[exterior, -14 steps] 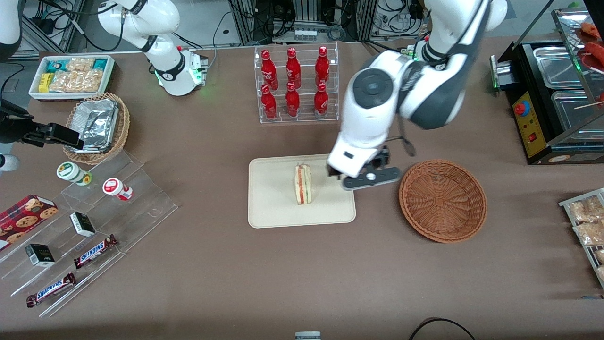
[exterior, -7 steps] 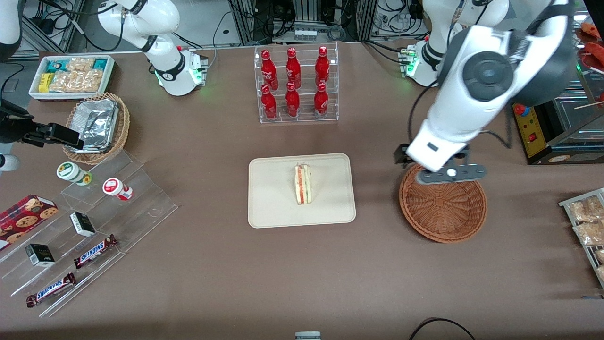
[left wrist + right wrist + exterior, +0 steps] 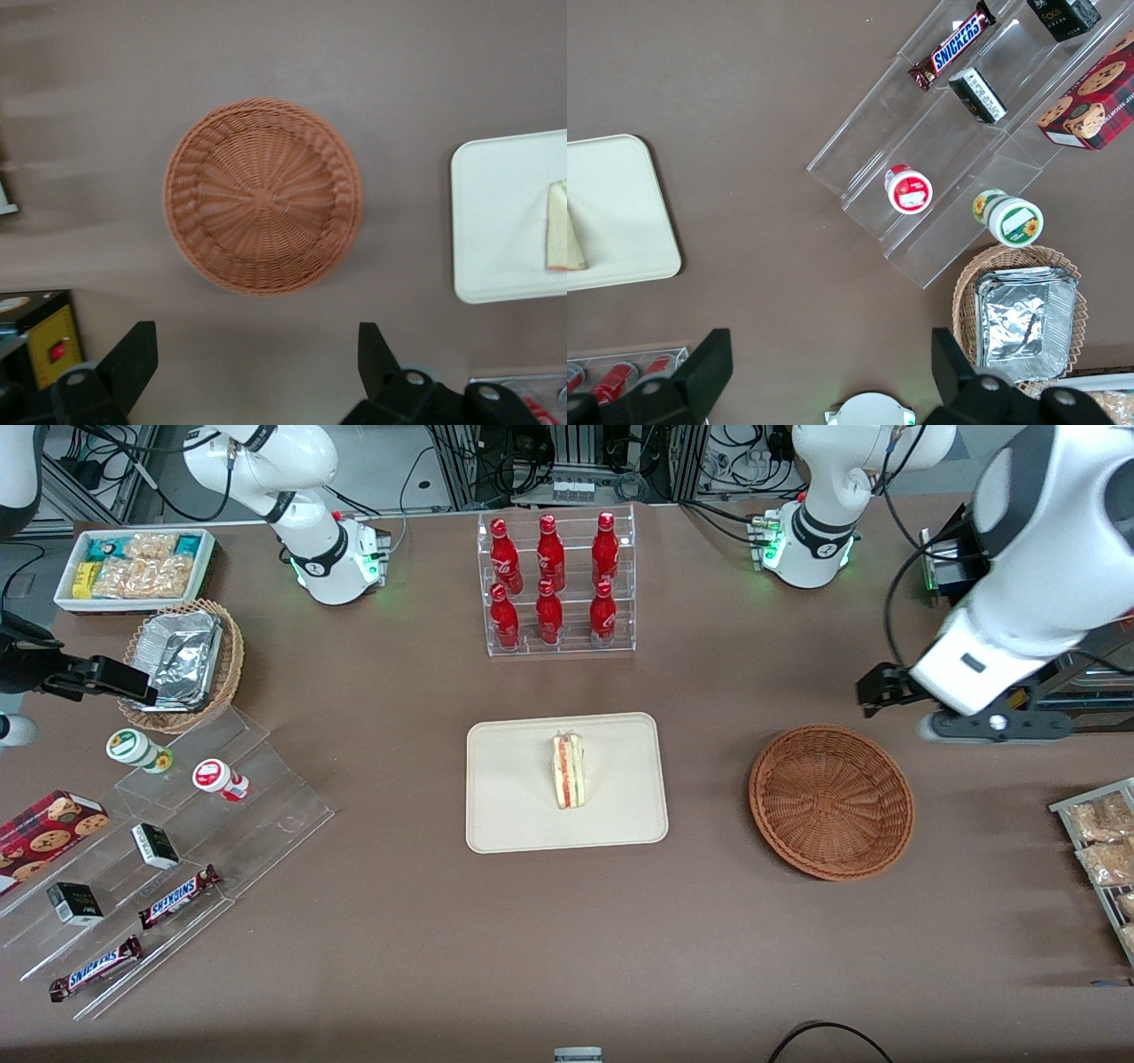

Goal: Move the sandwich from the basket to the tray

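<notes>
The sandwich (image 3: 570, 781), a pale wedge with red and green stripes, lies on the beige tray (image 3: 514, 815) at mid-table. The reddish-brown basket (image 3: 831, 802) stands beside the tray toward the working arm's end and holds nothing. My left gripper (image 3: 254, 354) is open with nothing between its fingers. It hangs high over bare table, farther from the front camera than the basket (image 3: 263, 195). In the front view the gripper (image 3: 961, 704) is up by the black appliance. The left wrist view also catches the tray (image 3: 500, 221) and an edge of the sandwich (image 3: 557, 226).
A clear rack of red bottles (image 3: 556, 584) stands farther back than the tray. A black appliance (image 3: 1019, 611) and a rack of snack packets (image 3: 1103, 841) sit at the working arm's end. Acrylic steps with snacks (image 3: 168, 841), a tan basket of foil trays (image 3: 182, 662) and a white bin (image 3: 133, 567) lie toward the parked arm's end.
My gripper has swung from the tray's edge, over the basket, toward the working arm's end of the table. The sandwich has stayed put on the tray.
</notes>
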